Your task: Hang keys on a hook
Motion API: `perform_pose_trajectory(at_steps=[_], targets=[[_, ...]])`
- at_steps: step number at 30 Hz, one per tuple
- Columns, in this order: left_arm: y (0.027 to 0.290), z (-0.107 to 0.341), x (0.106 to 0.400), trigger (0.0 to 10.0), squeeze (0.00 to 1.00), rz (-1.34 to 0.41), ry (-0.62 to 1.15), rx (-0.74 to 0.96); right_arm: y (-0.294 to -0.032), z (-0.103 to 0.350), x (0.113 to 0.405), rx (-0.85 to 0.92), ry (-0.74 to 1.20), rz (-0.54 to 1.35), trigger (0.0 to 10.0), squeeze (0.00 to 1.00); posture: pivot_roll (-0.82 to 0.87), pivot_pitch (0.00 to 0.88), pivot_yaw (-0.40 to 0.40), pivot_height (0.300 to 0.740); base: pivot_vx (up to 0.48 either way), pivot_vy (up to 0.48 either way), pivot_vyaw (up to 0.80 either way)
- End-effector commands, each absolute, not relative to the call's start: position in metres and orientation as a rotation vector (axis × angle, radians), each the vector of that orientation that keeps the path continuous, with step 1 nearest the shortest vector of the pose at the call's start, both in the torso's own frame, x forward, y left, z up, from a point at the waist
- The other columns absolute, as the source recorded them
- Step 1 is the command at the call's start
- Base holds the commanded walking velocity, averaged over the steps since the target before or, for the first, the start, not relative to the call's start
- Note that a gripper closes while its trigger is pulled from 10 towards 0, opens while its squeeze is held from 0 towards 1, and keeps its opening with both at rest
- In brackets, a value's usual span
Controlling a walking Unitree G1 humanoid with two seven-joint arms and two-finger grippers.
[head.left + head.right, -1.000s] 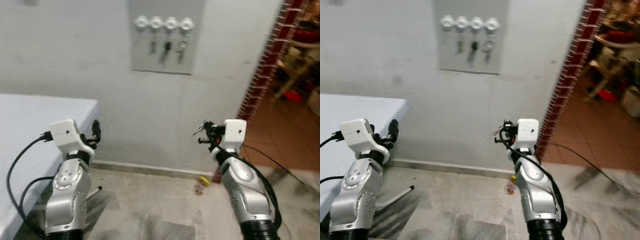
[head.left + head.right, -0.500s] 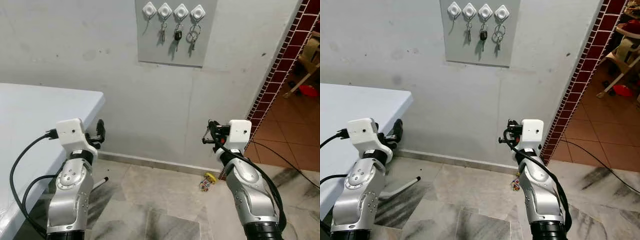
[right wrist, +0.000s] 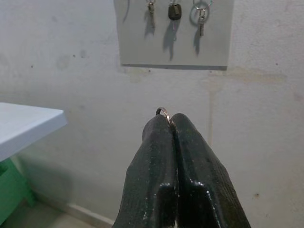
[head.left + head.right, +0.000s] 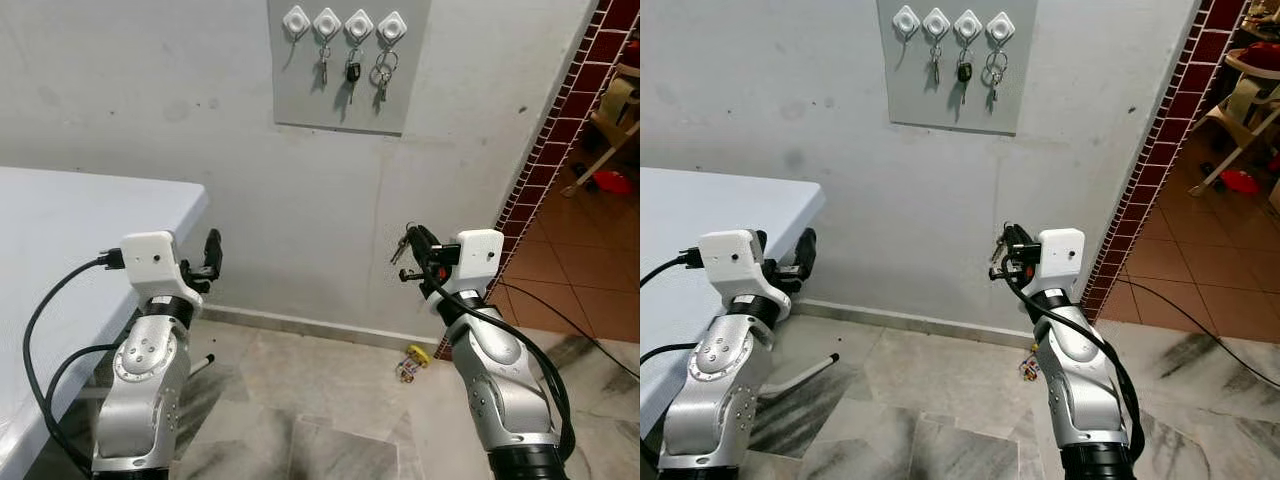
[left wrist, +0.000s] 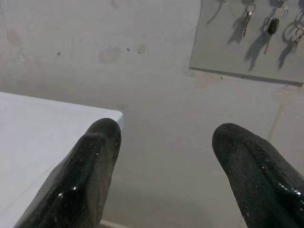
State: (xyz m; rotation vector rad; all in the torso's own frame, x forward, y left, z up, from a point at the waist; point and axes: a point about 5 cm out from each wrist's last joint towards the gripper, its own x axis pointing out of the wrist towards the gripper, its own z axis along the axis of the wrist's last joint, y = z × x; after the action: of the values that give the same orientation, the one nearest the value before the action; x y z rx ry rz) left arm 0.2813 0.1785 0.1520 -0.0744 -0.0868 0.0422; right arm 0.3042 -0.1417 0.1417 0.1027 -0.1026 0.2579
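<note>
A grey board (image 4: 345, 90) on the wall carries four white hooks (image 4: 343, 22). The leftmost hook (image 4: 295, 21) is bare; the other three each hold keys (image 4: 352, 72). My right gripper (image 4: 420, 245) is raised well below the board, shut on a key ring (image 3: 163, 112) whose keys (image 4: 400, 246) poke out beside the fingers. In the right wrist view the ring sticks up between the closed fingertips (image 3: 168, 124), with the board (image 3: 174, 47) above. My left gripper (image 4: 211, 254) is held up at the left, open and holding nothing, its fingers (image 5: 90, 156) spread wide.
A white table (image 4: 60, 230) stands at the left against the wall. A small yellow object (image 4: 408, 364) lies on the marble floor by the skirting. A red brick pillar (image 4: 560, 150) and a doorway to a tiled room are at the right. A cable (image 4: 570, 325) trails there.
The camera has steadied and tilted, bringing the board into sharp view. My right gripper has risen slightly with the keys. The left gripper has moved up a little and to the right.
</note>
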Motion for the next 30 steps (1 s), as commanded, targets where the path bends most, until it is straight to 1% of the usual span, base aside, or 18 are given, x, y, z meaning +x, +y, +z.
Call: perform_pose_trajectory(at_steps=[1, 10, 26, 30], targets=[[0.1820, 0.1567, 0.2808, 10.0, 0.00, 0.052, -0.107, -0.052, -0.1393, 0.1479, 0.3089, 0.093, -0.120, 0.286, 10.0, 0.00, -0.05, 0.000, -0.038, 0.740, 0.000, 0.000, 0.00], [0.1860, 0.1553, 0.2794, 10.0, 0.00, 0.067, -0.088, -0.048, -0.1369, 0.1525, 0.3151, 0.092, -0.130, 0.308, 10.0, 0.00, -0.03, 0.000, -0.049, 0.740, 0.000, 0.000, 0.00], [0.1846, 0.1605, 0.2798, 10.0, 0.00, 0.054, -0.103, -0.075, -0.1363, 0.1509, 0.3146, 0.101, -0.129, 0.322, 10.0, 0.00, -0.03, 0.000, -0.048, 0.740, 0.000, 0.000, 0.00], [0.1841, 0.1606, 0.2794, 10.0, 0.00, 0.053, -0.104, -0.079, -0.1367, 0.1507, 0.3146, 0.100, -0.129, 0.323, 10.0, 0.00, -0.03, 0.000, -0.048, 0.740, 0.248, 0.000, 0.00]])
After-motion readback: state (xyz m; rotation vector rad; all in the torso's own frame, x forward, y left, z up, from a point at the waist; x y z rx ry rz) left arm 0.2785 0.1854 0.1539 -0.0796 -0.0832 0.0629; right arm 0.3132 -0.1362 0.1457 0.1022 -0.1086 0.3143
